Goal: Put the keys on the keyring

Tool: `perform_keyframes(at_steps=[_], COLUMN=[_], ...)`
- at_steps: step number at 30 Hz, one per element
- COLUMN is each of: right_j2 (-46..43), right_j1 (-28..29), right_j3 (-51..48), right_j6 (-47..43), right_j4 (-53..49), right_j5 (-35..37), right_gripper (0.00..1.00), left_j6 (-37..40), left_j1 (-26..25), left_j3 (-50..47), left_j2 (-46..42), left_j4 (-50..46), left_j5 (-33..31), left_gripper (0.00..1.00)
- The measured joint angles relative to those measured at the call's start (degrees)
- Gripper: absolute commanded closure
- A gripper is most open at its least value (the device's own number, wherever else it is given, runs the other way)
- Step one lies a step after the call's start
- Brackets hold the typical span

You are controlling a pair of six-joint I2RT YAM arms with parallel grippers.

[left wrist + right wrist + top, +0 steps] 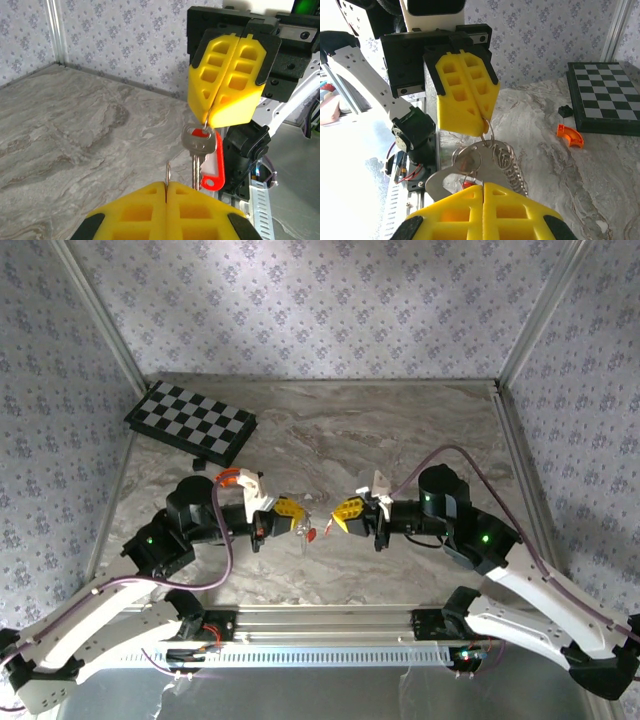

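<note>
Above the middle of the marble table my two grippers face each other with a gap between their tips. My left gripper (pixel 303 524) (pixel 166 184) (pixel 482 129) is shut on a thin wire ring of the keyring (pixel 512 165), a silvery piece with a ridged row of loops that hangs below its yellow fingers. My right gripper (pixel 336 522) (pixel 210 120) (pixel 483 185) is shut on the small ring of a silver key (pixel 199 142) that carries a red tag (pixel 214 165). Key and tag dangle from it, close to the keyring. The key does not touch the keyring yet.
A black-and-white checkerboard (pixel 190 422) (pixel 605 95) lies at the back left. Beside it sit a small black block (pixel 564 111) and an orange curved piece (pixel 570 136). An aluminium rail (pixel 320 618) runs along the near edge, and patterned walls enclose the table.
</note>
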Motion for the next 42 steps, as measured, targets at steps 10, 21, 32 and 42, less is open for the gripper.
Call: perform_keyframes(at_steps=[10, 21, 32, 42], right_j2=[1.77, 3.82, 5.05, 5.20], right_j1=[2.58, 5.35, 5.79, 6.47], right_j3=[2.43, 4.70, 4.81, 4.83], right_j6=[-1.70, -3.19, -3.21, -3.21], right_j4=[-3.48, -4.42, -4.70, -4.70], right_j5=[3.28, 6.49, 8.28, 8.37], right_gripper=[1.00, 1.00, 1.00, 1.00], left_j6=[0.15, 0.22, 0.85, 1.07], left_j1=[-1.70, -2.51, -2.64, -2.86], left_j3=[0.00, 0.00, 0.00, 0.00], left_j2=[0.63, 0.83, 0.83, 1.03], left_j4=[1.92, 2.36, 2.36, 2.36], left_j5=[0.11, 0.22, 0.42, 0.39], left_gripper=[1.00, 1.00, 1.00, 1.00])
